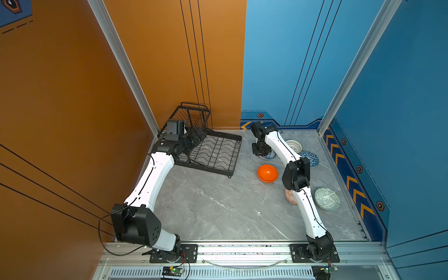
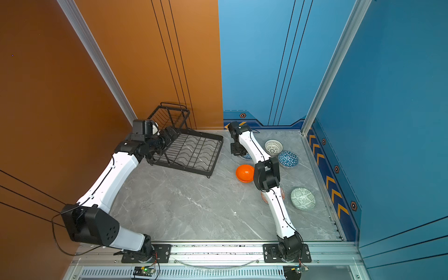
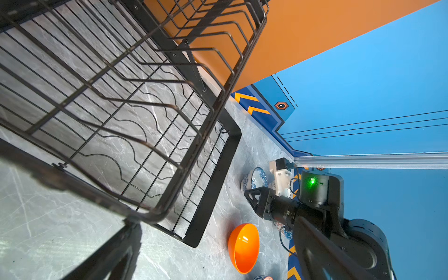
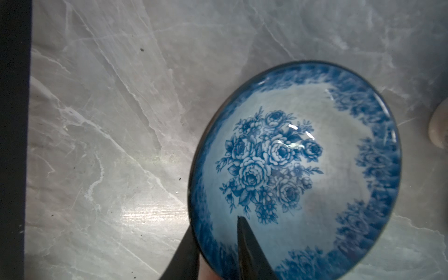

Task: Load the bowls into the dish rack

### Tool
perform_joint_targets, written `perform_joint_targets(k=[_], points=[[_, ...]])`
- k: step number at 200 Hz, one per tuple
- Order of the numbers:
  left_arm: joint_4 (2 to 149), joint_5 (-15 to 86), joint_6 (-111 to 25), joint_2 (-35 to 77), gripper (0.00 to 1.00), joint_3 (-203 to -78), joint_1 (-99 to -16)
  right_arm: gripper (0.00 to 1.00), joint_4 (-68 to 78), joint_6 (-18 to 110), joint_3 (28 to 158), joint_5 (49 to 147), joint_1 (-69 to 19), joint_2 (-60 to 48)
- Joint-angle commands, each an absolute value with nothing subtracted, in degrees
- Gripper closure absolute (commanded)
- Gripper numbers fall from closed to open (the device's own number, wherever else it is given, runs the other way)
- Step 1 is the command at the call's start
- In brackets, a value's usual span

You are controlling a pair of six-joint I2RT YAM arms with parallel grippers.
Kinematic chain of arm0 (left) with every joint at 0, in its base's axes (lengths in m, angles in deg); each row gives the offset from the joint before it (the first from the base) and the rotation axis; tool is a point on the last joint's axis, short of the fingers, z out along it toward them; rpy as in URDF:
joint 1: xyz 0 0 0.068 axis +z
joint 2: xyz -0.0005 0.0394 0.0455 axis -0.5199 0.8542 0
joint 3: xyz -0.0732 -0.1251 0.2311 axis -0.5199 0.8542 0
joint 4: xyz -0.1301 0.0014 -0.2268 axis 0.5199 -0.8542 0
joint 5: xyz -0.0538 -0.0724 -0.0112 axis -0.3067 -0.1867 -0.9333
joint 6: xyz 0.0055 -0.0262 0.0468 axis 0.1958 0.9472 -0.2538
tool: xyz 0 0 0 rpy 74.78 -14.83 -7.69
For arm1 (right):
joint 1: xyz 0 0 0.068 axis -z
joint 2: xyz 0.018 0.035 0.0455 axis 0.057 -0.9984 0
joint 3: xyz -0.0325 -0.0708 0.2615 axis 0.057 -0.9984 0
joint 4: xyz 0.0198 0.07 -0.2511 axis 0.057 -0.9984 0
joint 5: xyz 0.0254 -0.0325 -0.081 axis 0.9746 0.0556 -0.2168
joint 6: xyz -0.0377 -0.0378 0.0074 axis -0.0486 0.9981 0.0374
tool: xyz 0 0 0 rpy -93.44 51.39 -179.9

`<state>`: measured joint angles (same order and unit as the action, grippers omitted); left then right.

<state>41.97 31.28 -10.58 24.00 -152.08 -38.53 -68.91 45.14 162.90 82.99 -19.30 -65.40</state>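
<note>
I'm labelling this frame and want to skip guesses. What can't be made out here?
- Floral bowl: both top views, mostly hidden under the right gripper.
- Orange-white bowl: both top views, half covered by the right arm.
- Right gripper's hold on the rim: right wrist view, fingers cut off by the edge; cannot tell.
- Left gripper: left wrist view, only dark blur.

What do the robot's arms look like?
The left arm and right arm have smooth white curved shells with chunky black joints. A thin black cable runs along each. A black camera box on the right wrist shows a green light. The jaws are black.
</note>
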Motion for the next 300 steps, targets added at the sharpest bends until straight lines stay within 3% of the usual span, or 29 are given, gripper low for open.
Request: perform_joint_targets(k=[1,38,90,120,155,223,300], points=[[42.5,30.1,-12.3,24.9,0.02,-154.2,-38.7,0.63,-70.0,44.8,165.5,82.6,-19.4,-65.7],[42.4,29.8,-13.7,24.8,0.02,-154.2,-38.8,0.47,-69.0,43.8,167.2,83.5,-20.0,-63.8],[42.5,31.6,-18.0,23.1,0.02,-155.5,-38.7,0.16,-67.2,37.8,167.1,89.0,-23.7,-60.4],[42.5,31.3,-19.3,21.6,0.02,-155.3,-38.1,0.09,-64.3,34.2,167.1,92.6,-27.4,-60.0],[42.5,31.5,-18.9,19.1,0.02,-152.7,-36.5,0.1,-62.7,31.3,167.0,96.3,-29.4,-61.7],[42.5,31.5,-17.1,16.2,0.02,-149.9,-33.4,0.36,-62.2,30.5,165.0,95.8,-32.2,-65.1],[42.5,31.6,-13.2,15.3,0.02,-147.3,-31.5,0.5,-62.2,31.6,163.3,93.3,-32.9,-67.8]])
